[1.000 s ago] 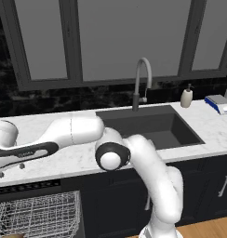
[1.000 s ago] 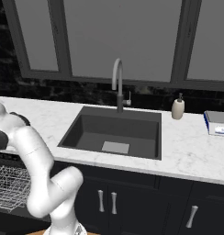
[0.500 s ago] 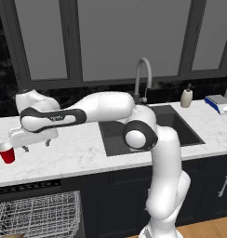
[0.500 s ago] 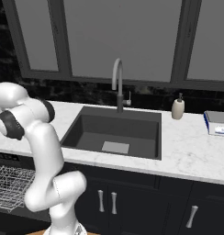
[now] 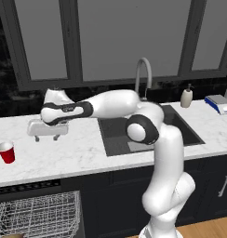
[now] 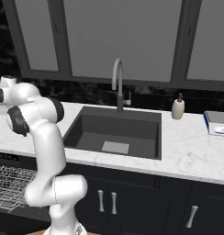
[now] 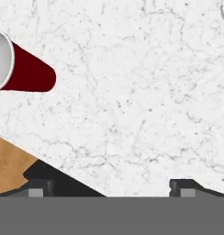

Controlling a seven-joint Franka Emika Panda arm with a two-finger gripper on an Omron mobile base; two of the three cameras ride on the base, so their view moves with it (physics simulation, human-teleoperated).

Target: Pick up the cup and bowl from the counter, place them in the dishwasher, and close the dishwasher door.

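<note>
Gripper (image 5: 46, 137) hangs over the white marble-patterned desk (image 5: 78, 153) with its fingers spread wide apart, nothing between them; in the hand view the two dark tips (image 7: 40, 187) sit far apart at the bottom edge.

Left to right in the left base view: small red tapered plastic cup with a white rim (image 5: 6, 152) stands upright near the desk's front edge, well to the left of the gripper and a bit closer to the front. Below it the white wire dish rack of the dark dishwasher (image 5: 38, 216) is pulled out, so the door is apparently open; the door panel itself can't be made out. Then the dark rectangular sink (image 5: 148, 132) with a grey curved faucet (image 5: 144, 76), then the white soap dispenser bottle (image 5: 186, 96), far right.

In the hand view the cup (image 7: 22, 64) sits at the upper left, off the gripper's axis, not between the tips. The tan wood-like bowl can't be picked out in these views.

Risks, judged: cup is light and tapered, so a finger coming in sideways could clip the rim and tip it, or shove it off the front edge onto the rack or floor. Closing too high on the thin wall could squeeze it out. If the gripper descends where it is now, it grabs bare desk.
</note>
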